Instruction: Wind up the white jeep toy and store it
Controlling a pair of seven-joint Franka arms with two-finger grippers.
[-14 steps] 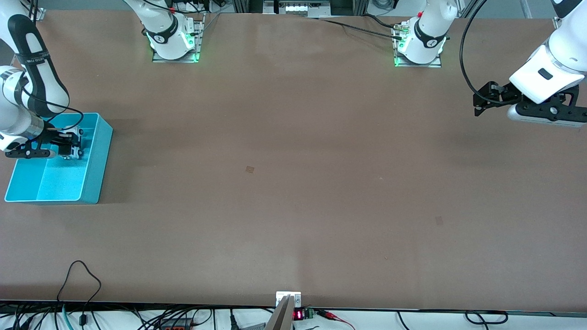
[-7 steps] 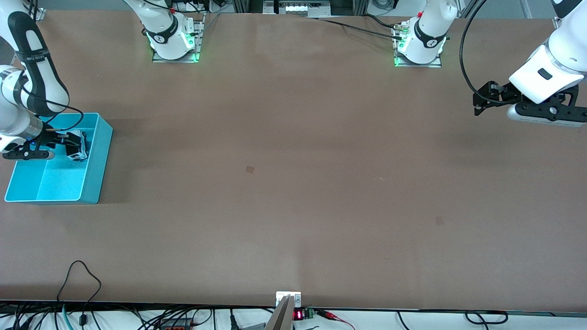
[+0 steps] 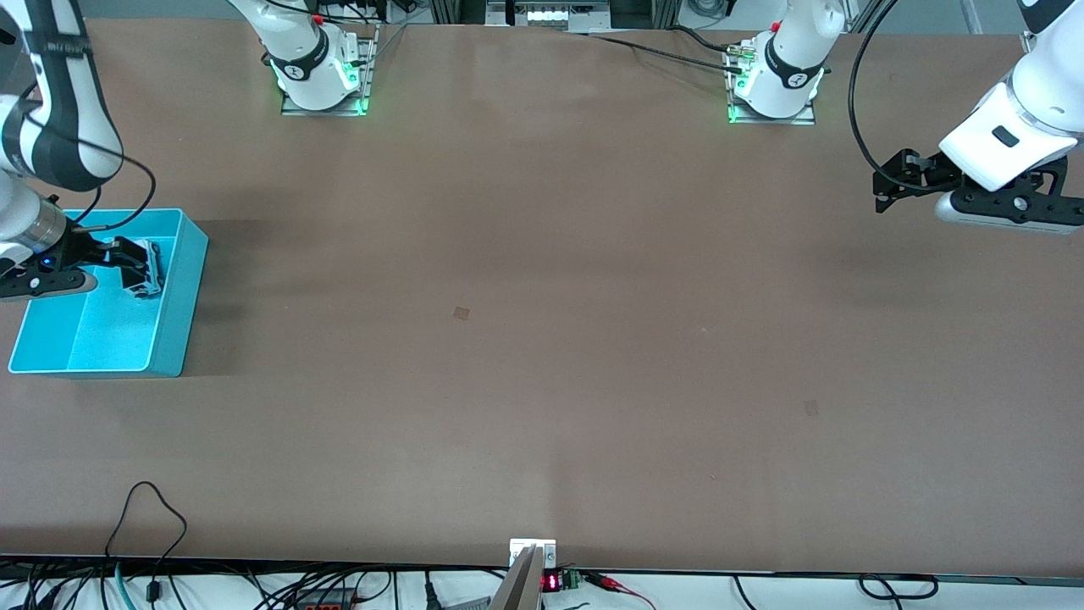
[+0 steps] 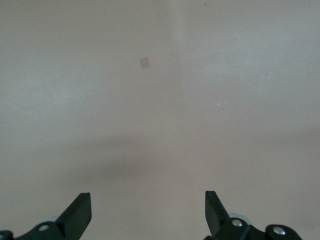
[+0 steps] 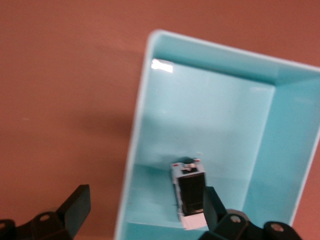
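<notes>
The white jeep toy (image 3: 146, 268) with its black ribbed roof lies inside the cyan bin (image 3: 181, 292), near the bin's wall toward the table's middle. It also shows in the right wrist view (image 5: 189, 194), on the floor of the bin (image 5: 215, 115). My right gripper (image 3: 125, 257) hangs open just above the bin, and in the right wrist view (image 5: 145, 206) the toy sits beside one fingertip, not gripped. My left gripper (image 3: 886, 181) is open and empty over bare table at the left arm's end, and waits (image 4: 147, 210).
The bin stands at the right arm's end of the brown table (image 3: 542, 339). Cables (image 3: 144, 517) lie along the table's edge nearest the front camera. Two small marks (image 3: 461, 313) are on the tabletop.
My right gripper has let go of the jeep toy and drawn back and up from it. The toy now rests in the bin. The left arm has not moved.
</notes>
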